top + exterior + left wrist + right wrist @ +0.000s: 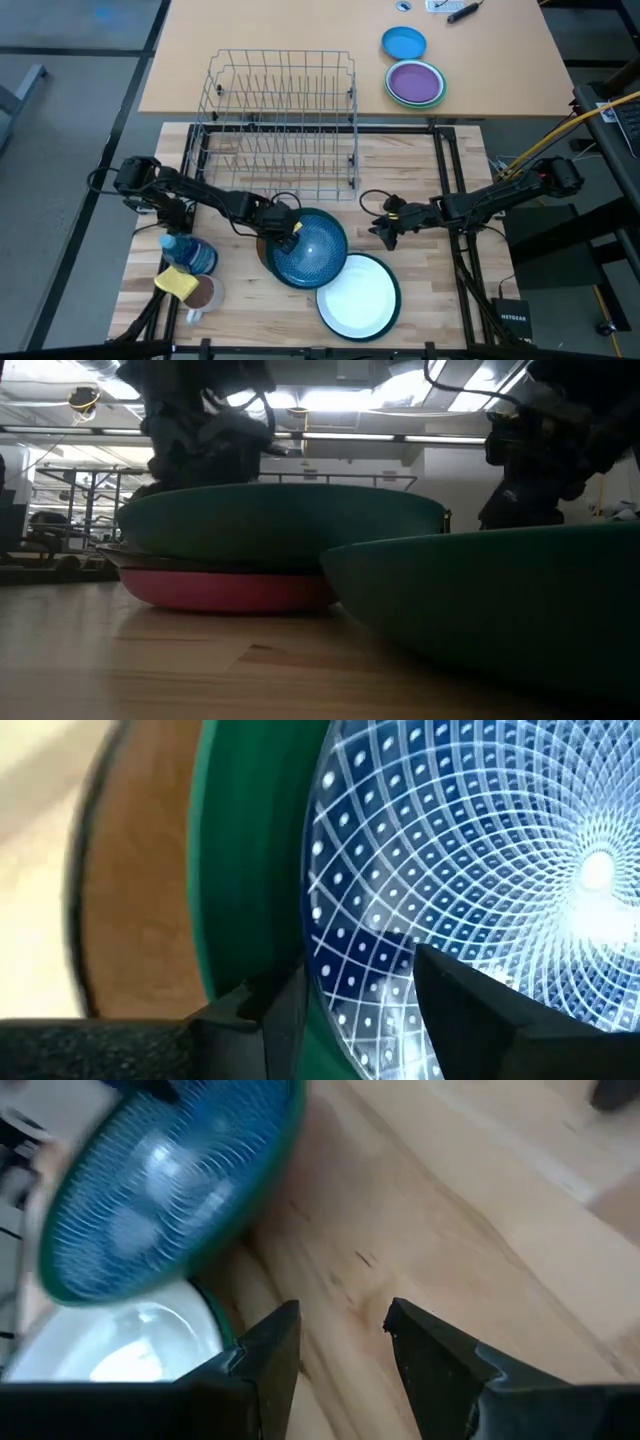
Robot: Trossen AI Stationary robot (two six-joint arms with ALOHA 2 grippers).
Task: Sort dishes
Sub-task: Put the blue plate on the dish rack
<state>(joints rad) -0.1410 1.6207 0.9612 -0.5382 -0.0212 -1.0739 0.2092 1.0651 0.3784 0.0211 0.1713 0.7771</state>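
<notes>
The green bowl with a blue patterned inside sits on a stack of a brown plate and a pink dish. My left gripper is open at the bowl's left rim, one finger outside the wall and one inside. The large white green-rimmed plate lies on the table to the bowl's near right, its rim under the bowl's edge. My right gripper is open and empty above the table, right of the bowl. My left gripper straddles the bowl's left rim, coming steeply down from the table's left. One finger is by the green outer wall and the other is over the blue inside. Blue shows between rim and inner finger; whether either finger touches, I cannot tell.
A wire dish rack stands at the far middle. A small blue dish and a purple dish lie on the far table. A blue bottle, a yellow sponge and a brown cup are at the near left.
</notes>
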